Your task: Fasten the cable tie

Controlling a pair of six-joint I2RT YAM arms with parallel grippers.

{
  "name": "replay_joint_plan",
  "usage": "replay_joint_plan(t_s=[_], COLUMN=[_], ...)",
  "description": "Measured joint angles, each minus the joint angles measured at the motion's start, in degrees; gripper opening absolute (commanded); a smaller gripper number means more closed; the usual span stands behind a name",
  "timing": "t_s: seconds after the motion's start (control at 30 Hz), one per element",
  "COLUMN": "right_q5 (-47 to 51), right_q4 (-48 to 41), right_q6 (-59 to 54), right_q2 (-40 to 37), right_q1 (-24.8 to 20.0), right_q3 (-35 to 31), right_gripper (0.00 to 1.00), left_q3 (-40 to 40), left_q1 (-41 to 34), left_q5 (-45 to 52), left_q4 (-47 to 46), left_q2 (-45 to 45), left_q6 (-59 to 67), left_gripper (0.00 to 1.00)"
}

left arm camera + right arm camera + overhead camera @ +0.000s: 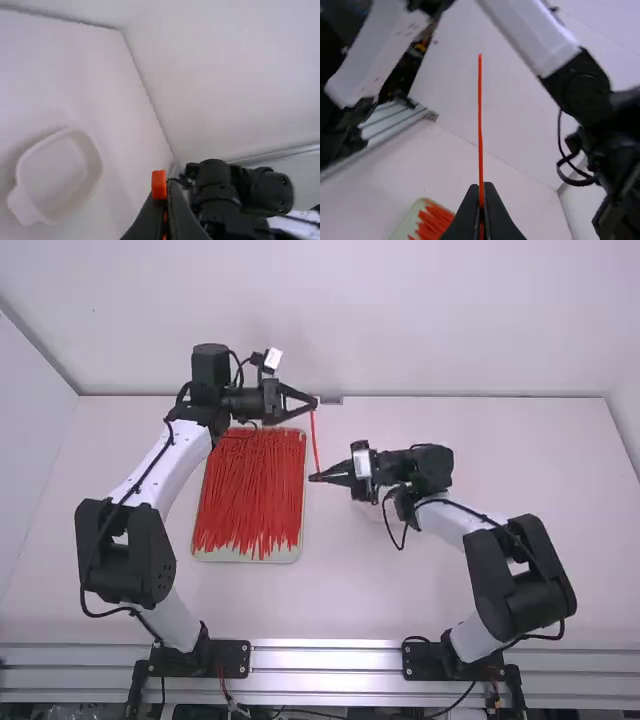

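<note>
Overhead, a white table (500,440) carries a tray (246,556) of loose red ties (250,490) at the left. One cable tie (315,440) is held just right of the tray, stretched near-to-far between the two arms. Left gripper (310,401): fingers pressed together on the tie's far end, with the blocky head poking out past the tips. Right gripper (317,478): fingers pinched on the near end, the strap running straight out from between them. The length of strap inside each grip is hidden. Whether any tail passes behind the right fingers cannot be made out.
</note>
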Motion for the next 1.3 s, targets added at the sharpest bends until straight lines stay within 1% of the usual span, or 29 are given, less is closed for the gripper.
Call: replay_joint_plan(t_s=[0.03,0.07,0.13,0.17,0.2,0.23,0.3,0.33,0.4,0.47,0.5,0.57,0.6,0.7,0.97,1.07,1.17,1.3], right_q5=[1.9,2.5,5.9,7.4,7.9,8.6,9.0,9.1,9.0,9.0,8.8,8.2,8.2,7.0,5.6,5.6,5.6,5.6], right_q4=[-0.5,-0.6,-2.2,-4.0,-4.6,-6.3,-8.4,-9.9,-13.2,-15.3,-17.9,-21.9,-22.1,-26.9,-29.7,-32.9,-33.7,-33.7], right_q6=[4.2,5.3,15.5,22.4,24.7,30.9,37.1,42.2,49.0,52.1,54.9,57.6,57.6,60.1,61.8,62.0,61.8,61.8], right_q2=[0.0,0.0,0.0,0.0,0.0,0.0,0.0,0.0,0.0,0.0,0.0,0.0,0.0,0.0,0.0,0.0,0.0,0.0], right_q1=[0.0,0.0,-0.2,-0.5,-0.6,-1.0,-1.3,-1.5,-1.5,-1.5,-1.5,-1.2,-1.2,-1.2,-0.9,-0.9,-0.9,-0.9], right_q3=[0.6,0.9,3.4,5.3,5.9,7.6,9.2,10.5,12.2,12.9,13.4,14.0,14.0,14.1,14.1,14.1,14.1,14.1], right_gripper=[0.0,0.0,0.0,0.0,0.0,0.0,0.0,0.0,0.0,0.0,0.0,0.0,0.0,0.0,0.0,0.0,0.0,0.0], left_q3=[0.0,0.0,0.0,0.0,0.0,0.0,0.0,0.0,0.0,0.0,0.0,0.0,0.0,0.0,0.0,0.0,0.0,0.0], left_q1=[0.0,0.0,0.0,0.0,0.0,0.0,0.0,0.0,0.0,0.0,0.0,-0.1,-0.1,-0.1,0.0,0.0,0.0,0.0], left_q5=[0.0,0.0,0.0,0.0,0.1,0.4,1.3,2.5,4.2,5.1,5.8,6.6,6.7,7.4,7.7,9.6,11.9,13.0], left_q4=[0.5,0.6,2.9,4.3,4.7,5.8,6.6,7.6,9.6,11.0,12.5,13.7,13.8,14.0,13.9,15.5,17.6,18.2], left_q2=[0.0,0.0,0.0,0.0,0.0,0.0,0.0,0.0,0.0,0.0,0.0,0.0,0.0,0.0,0.0,0.0,0.0,0.0], left_q6=[2.9,3.3,10.2,14.8,16.2,21.0,26.8,32.4,39.4,42.2,44.7,47.1,47.2,51.3,57.1,58.7,59.5,59.5], left_gripper=[0.02,0.02,0.02,0.02,0.01,0.02,0.02,0.02,0.02,0.02,0.02,0.02,0.02,0.02,0.02,0.02,0.02,0.02])
